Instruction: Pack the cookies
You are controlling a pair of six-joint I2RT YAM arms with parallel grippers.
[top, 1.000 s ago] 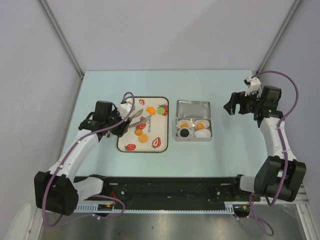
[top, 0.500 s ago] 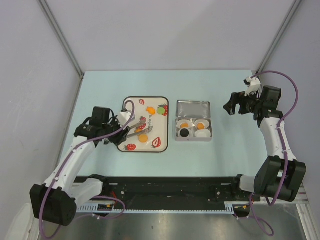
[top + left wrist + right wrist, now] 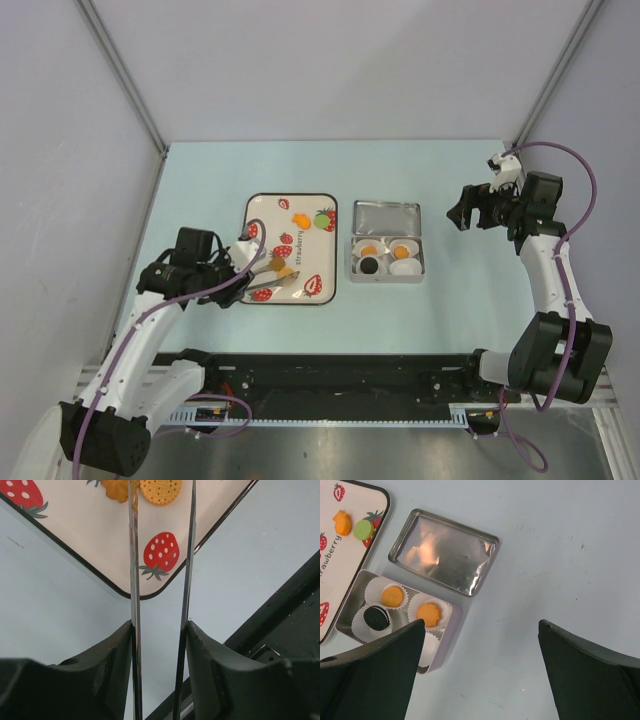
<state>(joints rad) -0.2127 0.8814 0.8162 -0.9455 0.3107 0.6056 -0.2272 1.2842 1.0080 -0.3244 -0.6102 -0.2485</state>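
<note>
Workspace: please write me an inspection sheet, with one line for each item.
Surface: pale blue table; no spill seen.
Job's things: tin holds two orange cookies and a black cookie; one paper cup empty; loose cookies on tray.
Clutter: lid beside tin.
Grippers: left gripper shut on tongs; right gripper open, empty.
Cables: purple cables along arms.
Surroundings: plain walls.
</note>
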